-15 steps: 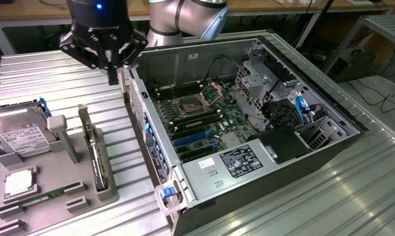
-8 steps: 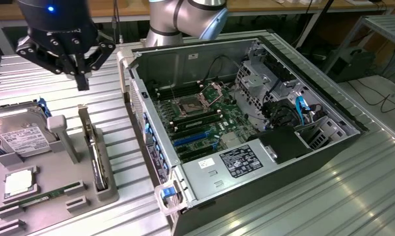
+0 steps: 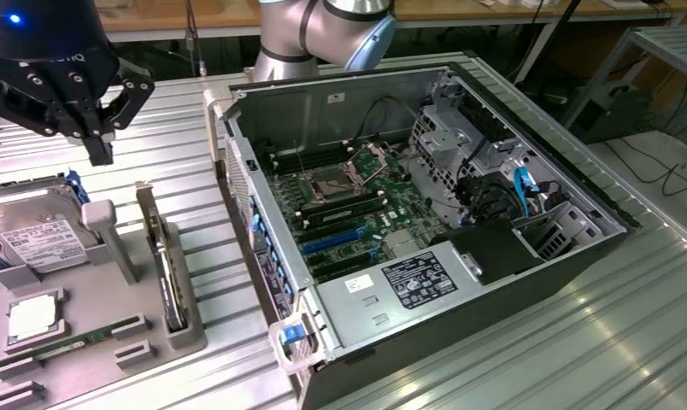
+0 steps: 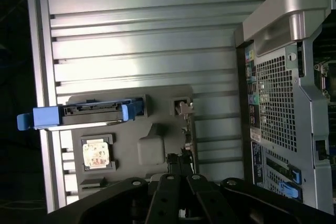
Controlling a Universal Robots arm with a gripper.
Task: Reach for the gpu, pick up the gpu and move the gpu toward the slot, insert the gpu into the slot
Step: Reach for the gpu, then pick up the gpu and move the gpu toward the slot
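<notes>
Ribbed metal table (image 3: 526, 342), wooden bench (image 3: 207, 15) behind, open computer case (image 3: 309, 111) on it, gripper (image 3: 100, 155) clenched on nothing over the grey holder (image 3: 190, 329), graphics card (image 3: 161, 256) standing on edge in that holder, well apart from the blue slot (image 3: 334, 242) inside the case

White labels are showing on the hard drive (image 3: 36, 241) beside the computer case (image 3: 312, 109) and on the power supply (image 3: 380, 295) inside it, lettering on the gripper (image 3: 98, 150); nothing is coming through legibly.
</notes>
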